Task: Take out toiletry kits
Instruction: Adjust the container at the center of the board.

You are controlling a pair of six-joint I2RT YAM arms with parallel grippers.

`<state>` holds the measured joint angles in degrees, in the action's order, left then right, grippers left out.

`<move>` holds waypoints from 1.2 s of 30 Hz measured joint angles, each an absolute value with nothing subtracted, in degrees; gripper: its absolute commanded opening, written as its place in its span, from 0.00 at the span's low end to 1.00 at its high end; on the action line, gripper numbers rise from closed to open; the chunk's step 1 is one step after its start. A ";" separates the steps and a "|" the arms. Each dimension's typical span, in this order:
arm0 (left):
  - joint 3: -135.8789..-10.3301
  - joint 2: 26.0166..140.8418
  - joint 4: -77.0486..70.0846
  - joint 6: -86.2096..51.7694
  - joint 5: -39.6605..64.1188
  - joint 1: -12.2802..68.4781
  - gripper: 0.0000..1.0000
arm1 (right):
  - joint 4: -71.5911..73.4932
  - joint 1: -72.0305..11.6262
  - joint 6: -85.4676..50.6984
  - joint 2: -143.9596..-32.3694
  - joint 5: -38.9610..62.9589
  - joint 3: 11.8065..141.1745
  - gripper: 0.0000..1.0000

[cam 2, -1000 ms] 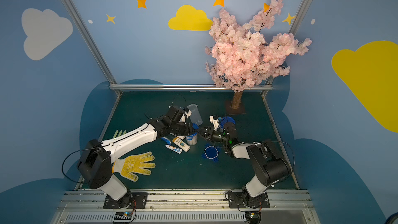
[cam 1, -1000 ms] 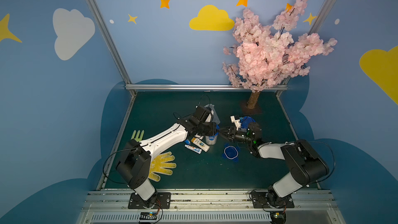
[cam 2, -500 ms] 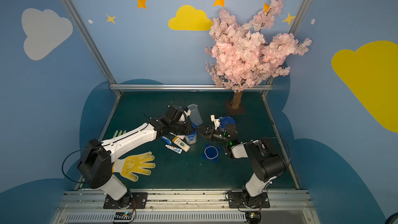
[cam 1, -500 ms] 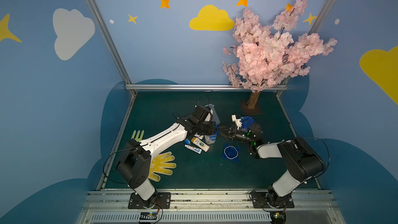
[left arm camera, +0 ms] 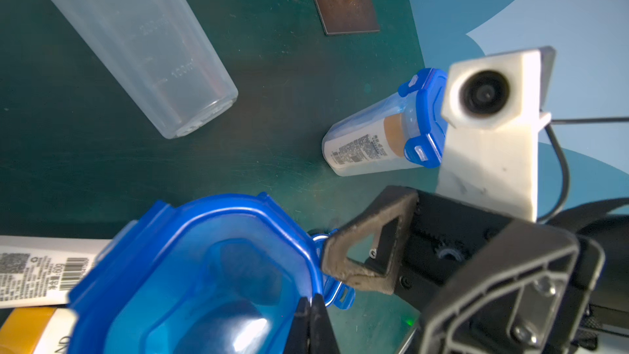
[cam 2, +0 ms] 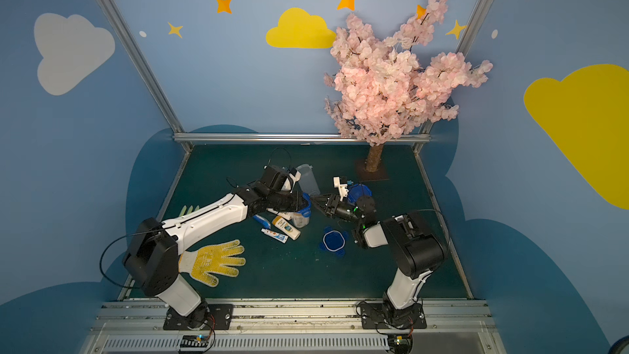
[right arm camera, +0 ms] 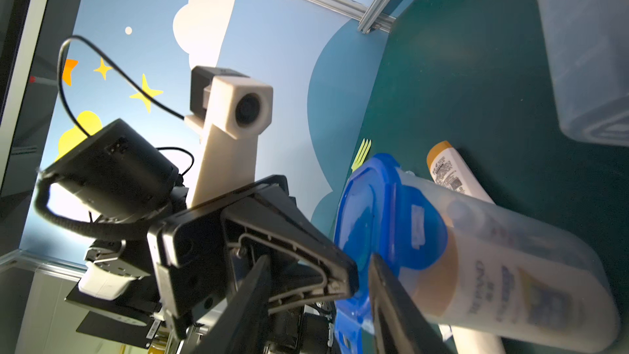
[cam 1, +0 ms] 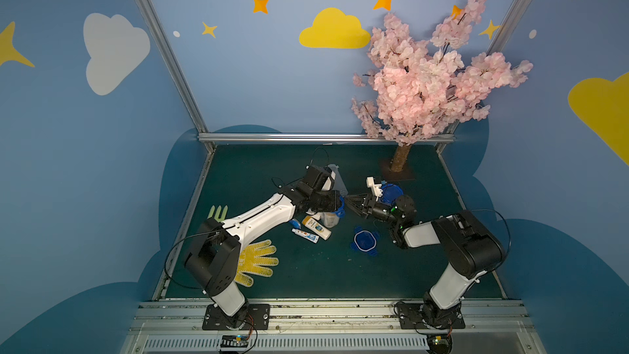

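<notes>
A clear jar (cam 1: 329,220) with a blue lid (left arm camera: 211,267) lies tilted mid-table, with a white yellow-capped bottle (right arm camera: 493,284) inside. My left gripper (left arm camera: 311,311) is shut on the lid's rim. My right gripper (right arm camera: 320,287) faces it from the right. Its jaws are open around the lid's edge tab and my left fingertip, and one finger (left arm camera: 367,257) touches the tab. Loose toiletry kit pieces lie beside the jar: a white bottle (cam 1: 316,228), a toothpaste tube (cam 1: 305,234) and a blue toothbrush (cam 1: 295,223).
An empty clear jar (left arm camera: 136,39) lies behind my left wrist. A closed jar (left arm camera: 374,141) with a bottle inside sits behind my right gripper. A loose blue lid (cam 1: 364,241), a yellow glove (cam 1: 257,262), a green fork (cam 1: 218,212) and the tree trunk (cam 1: 398,160) are on the mat.
My right gripper has edged away from my base and its jaws have narrowed a little. The left arm has stayed put.
</notes>
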<state>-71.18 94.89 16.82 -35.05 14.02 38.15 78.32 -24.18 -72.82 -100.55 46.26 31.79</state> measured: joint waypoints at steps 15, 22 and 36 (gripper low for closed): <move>-80.38 91.59 29.71 -28.88 14.72 42.44 0.03 | 64.79 -22.96 -67.40 -103.26 51.29 43.72 0.35; -71.57 83.70 32.49 -29.34 10.87 42.19 0.02 | 23.62 -23.53 -45.65 -100.22 47.55 60.51 0.33; -70.61 92.05 32.60 -29.89 11.09 37.85 0.02 | -7.99 -27.68 -28.56 -101.89 42.17 69.97 0.32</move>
<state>-70.61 92.05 32.60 -29.89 11.09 37.85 -7.99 -27.68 -28.56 -101.89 42.17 69.97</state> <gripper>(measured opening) 0.049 0.318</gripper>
